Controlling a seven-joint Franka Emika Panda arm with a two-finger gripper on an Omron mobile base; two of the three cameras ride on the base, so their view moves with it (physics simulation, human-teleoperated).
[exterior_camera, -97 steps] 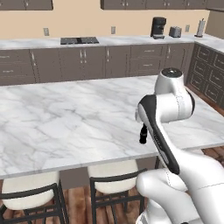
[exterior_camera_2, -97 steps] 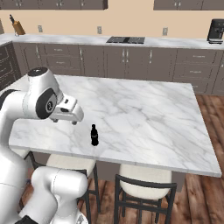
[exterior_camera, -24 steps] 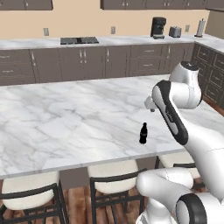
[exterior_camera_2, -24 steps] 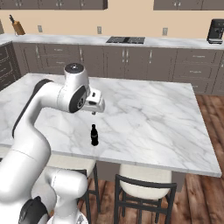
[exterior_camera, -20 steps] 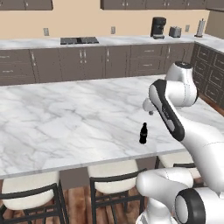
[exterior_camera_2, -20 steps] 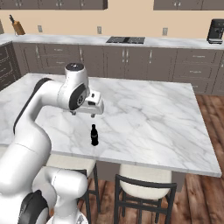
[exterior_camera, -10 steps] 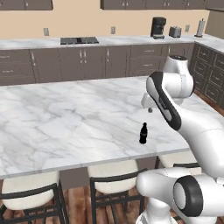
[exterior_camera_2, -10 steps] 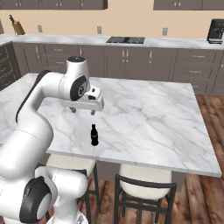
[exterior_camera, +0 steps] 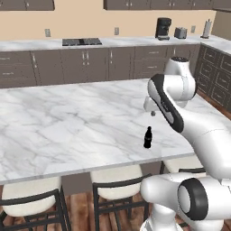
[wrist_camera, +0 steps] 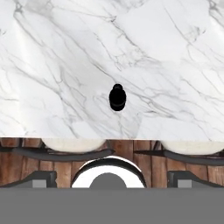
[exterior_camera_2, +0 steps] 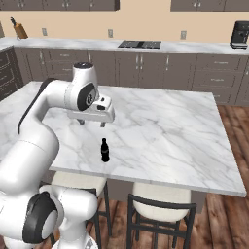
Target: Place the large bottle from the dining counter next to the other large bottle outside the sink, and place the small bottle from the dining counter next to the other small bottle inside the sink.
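the small dark bottle (exterior_camera: pixel 147 137) stands upright near the counter's (exterior_camera: pixel 67 126) front edge, at 6 o'clock from the fingers (exterior_camera_2: pixel 91 122), which hang released above it. probably light, rigid, slick and tippy; best gripped around the body below the neck.

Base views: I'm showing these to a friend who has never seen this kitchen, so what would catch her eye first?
Probably the big white arm arching over the marble dining counter, with its open gripper hovering above the slab. Next, the lone small dark bottle standing upright near the counter's front edge, just below and in front of the gripper, above the stools.
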